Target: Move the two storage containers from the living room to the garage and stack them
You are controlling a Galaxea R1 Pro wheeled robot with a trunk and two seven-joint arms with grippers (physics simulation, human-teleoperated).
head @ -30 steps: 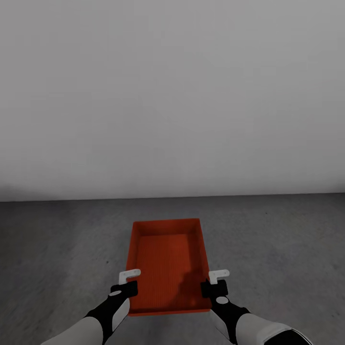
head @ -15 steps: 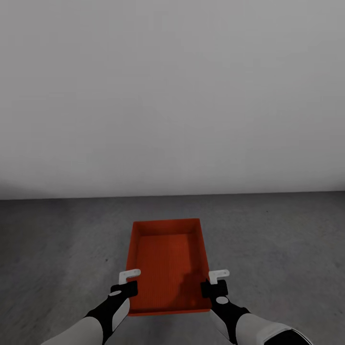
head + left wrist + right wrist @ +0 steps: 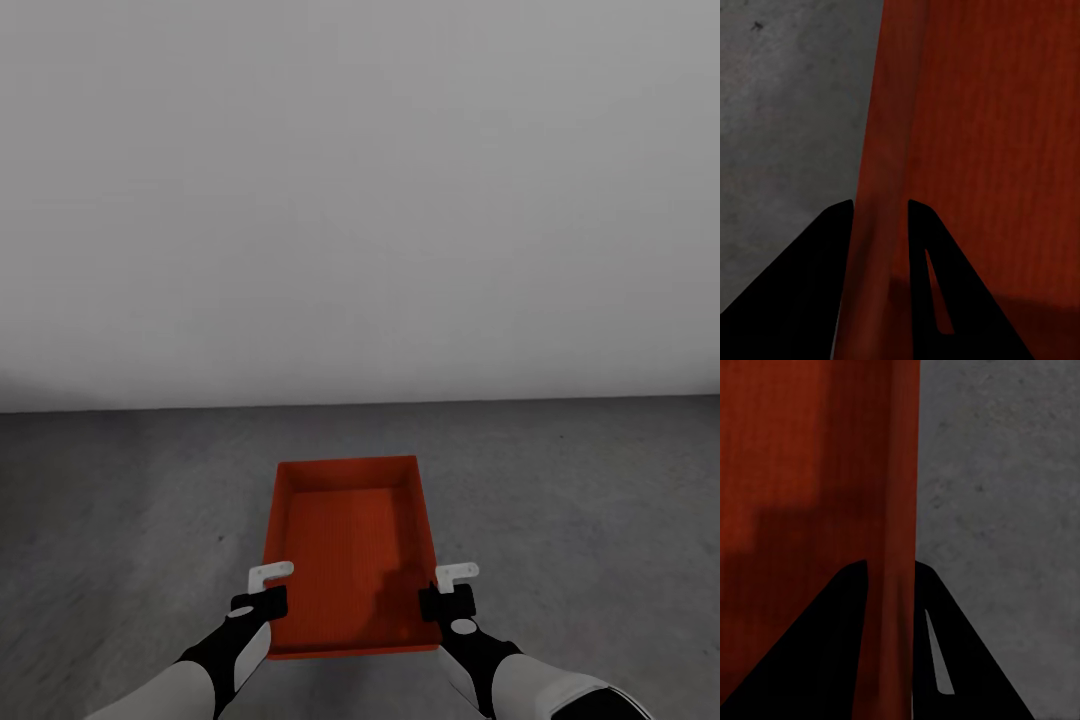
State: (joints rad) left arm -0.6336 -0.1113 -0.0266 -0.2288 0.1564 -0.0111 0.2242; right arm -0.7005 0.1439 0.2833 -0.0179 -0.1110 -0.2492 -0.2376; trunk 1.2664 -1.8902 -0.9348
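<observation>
While both arms hold it, an orange-red rectangular open-topped storage container (image 3: 352, 545) hangs over the dark grey speckled concrete floor (image 3: 590, 500).
Left gripper (image 3: 262, 592) and right gripper (image 3: 450, 590) each pinch a thin side wall; a plain grey-white wall (image 3: 360, 200) rises ahead.

A plain grey-white wall (image 3: 360, 200) is meeting the speckled dark grey concrete floor (image 3: 600, 500) under soft, even light.

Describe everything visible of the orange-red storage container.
The storage container is an orange-red, open-topped rectangular bin with thin straight walls and a finely textured flat bottom, empty. It sits level, long axis pointing away from the robot, over the grey concrete floor. The left gripper and right gripper each clamp one long wall.
</observation>
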